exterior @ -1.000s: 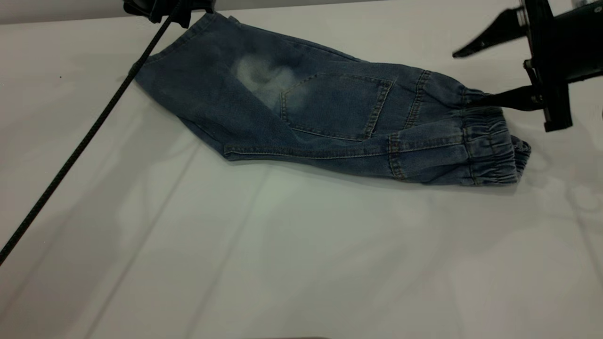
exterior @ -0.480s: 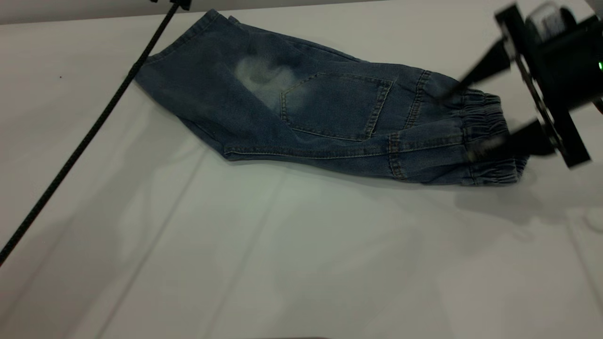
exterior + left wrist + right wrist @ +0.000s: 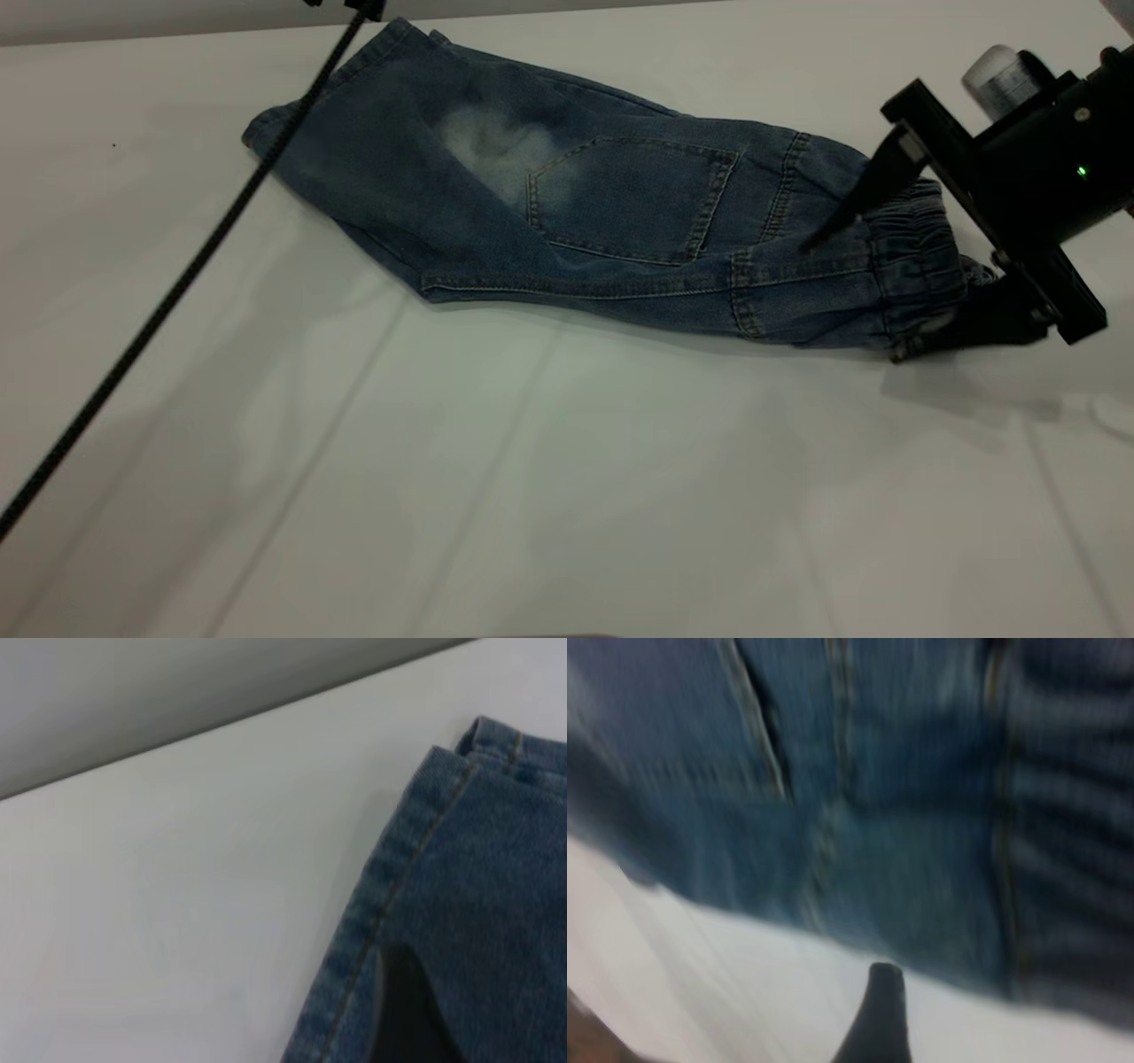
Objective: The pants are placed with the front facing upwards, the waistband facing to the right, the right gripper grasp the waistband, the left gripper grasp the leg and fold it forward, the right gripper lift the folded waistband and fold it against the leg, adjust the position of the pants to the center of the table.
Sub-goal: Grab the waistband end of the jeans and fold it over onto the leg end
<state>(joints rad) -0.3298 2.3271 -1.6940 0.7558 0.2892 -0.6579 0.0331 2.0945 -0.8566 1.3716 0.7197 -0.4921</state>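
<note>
The pants (image 3: pixel 576 204) lie folded lengthwise on the table (image 3: pixel 532 496), a back pocket up, slanting from the far left down to the right. The ruched waistband (image 3: pixel 917 257) is at their right end. My right gripper (image 3: pixel 852 301) is open and straddles it, one finger (image 3: pixel 850 208) over the denim, the other at the near edge. In the right wrist view a fingertip (image 3: pixel 883 1001) hovers over the white table beside the pants (image 3: pixel 877 815). Only the bottom of my left gripper (image 3: pixel 354 7) shows, above the leg hem. A dark finger (image 3: pixel 403 1014) lies over the denim (image 3: pixel 478 904).
A black braided cable (image 3: pixel 177 283) runs from the left gripper diagonally across the table's left side to the near left edge. Bare white table spreads in front of the pants. The table's far edge (image 3: pixel 221 722) runs just behind the leg hem.
The right gripper has turned and swung in from beside the waistband to straddle it. The left gripper has risen off the leg hem, almost out of view, and the cable has shifted right.
</note>
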